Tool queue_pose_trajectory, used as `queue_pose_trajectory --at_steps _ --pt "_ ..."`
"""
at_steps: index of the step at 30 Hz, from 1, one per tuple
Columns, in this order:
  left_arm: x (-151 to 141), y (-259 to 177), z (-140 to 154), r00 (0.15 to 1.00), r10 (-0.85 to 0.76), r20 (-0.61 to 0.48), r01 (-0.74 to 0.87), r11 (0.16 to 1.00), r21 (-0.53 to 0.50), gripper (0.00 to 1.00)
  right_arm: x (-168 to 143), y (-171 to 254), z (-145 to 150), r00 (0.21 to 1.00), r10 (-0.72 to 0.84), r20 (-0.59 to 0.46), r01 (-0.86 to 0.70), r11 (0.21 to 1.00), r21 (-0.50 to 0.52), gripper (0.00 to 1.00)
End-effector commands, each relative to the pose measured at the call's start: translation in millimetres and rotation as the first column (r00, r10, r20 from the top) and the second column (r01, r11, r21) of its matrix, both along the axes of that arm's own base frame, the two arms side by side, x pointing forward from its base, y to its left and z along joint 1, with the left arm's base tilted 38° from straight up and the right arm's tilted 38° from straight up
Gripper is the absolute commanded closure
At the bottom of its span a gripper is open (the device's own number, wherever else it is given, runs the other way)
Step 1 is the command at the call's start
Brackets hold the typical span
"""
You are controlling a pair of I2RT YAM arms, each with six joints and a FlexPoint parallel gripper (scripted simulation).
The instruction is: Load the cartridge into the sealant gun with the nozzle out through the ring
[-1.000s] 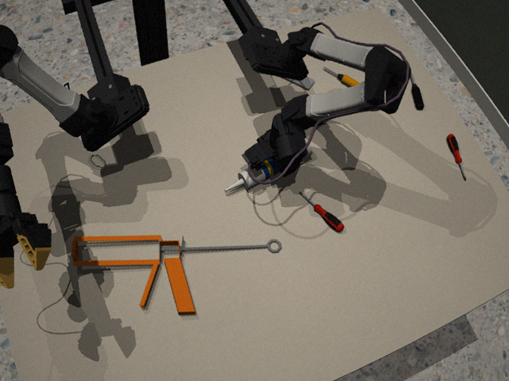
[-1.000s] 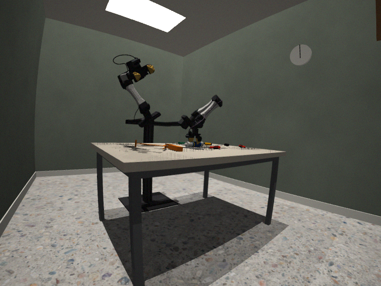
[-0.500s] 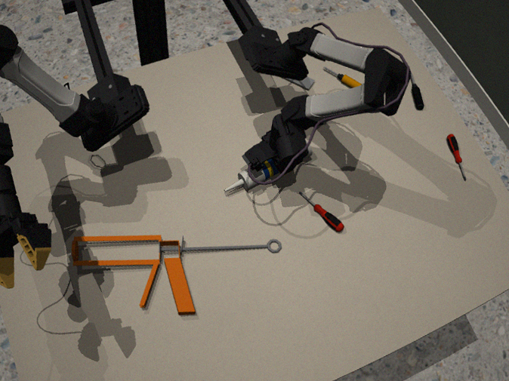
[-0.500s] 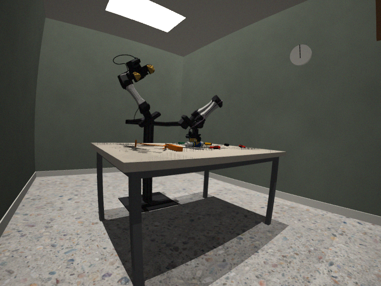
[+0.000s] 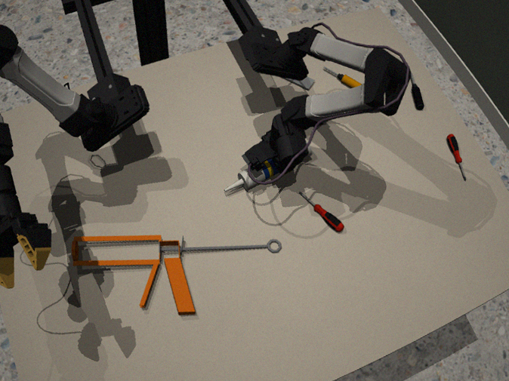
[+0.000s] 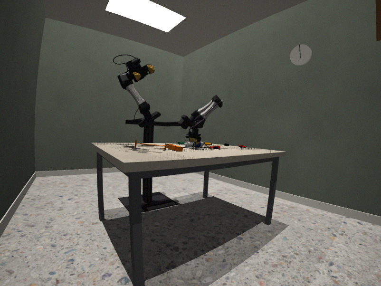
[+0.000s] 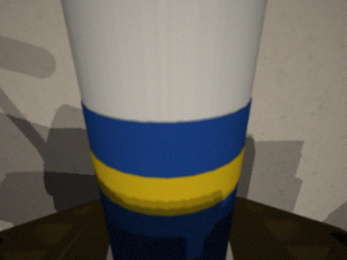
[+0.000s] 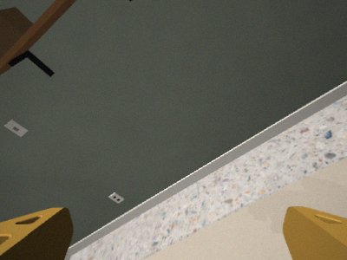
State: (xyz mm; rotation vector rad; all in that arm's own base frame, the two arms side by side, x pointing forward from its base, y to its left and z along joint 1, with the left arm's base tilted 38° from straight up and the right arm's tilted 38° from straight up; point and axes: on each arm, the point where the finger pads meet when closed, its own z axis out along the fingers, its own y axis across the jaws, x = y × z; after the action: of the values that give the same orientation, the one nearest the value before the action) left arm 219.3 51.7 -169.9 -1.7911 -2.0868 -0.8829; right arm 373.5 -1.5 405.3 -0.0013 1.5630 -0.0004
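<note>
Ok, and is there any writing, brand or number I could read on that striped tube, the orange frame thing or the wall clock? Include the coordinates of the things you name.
No readable text on any of them.
Cartridge [image 5: 269, 167] [image 6: 198, 144] [image 7: 166, 147]: only coloured bands visible.
Sealant gun [image 5: 179, 285] [image 6: 174, 147]: none visible.
Clock [image 6: 304, 55]: no numerals discernible.

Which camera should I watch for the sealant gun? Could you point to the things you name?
Top: it shows the sealant gun [image 5: 179, 286] [image 6: 174, 147] whole, frame, handle and rod laid out. Exterior gives only a low, foreshortened look; neither wrist view shows it.
</note>
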Motion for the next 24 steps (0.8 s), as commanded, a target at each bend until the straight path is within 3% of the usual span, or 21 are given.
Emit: queue_pose_trajectory --at_steps 1,24 --pt "1.5 -8.7 5.7 1.0 -0.023 0.01 0.023 1.0 -0.013 0.97 1.0 -2.1 -2.5 1.0 -0.011 -0.011 0.011 1.0 0.006 0.09" --pt "0.0 -29.6 34.2 0.999 -0.021 0.026 0.021 1.0 -0.005 0.97 1.0 -2.1 -2.5 1.0 -0.011 -0.011 0.011 1.0 0.006 0.09"
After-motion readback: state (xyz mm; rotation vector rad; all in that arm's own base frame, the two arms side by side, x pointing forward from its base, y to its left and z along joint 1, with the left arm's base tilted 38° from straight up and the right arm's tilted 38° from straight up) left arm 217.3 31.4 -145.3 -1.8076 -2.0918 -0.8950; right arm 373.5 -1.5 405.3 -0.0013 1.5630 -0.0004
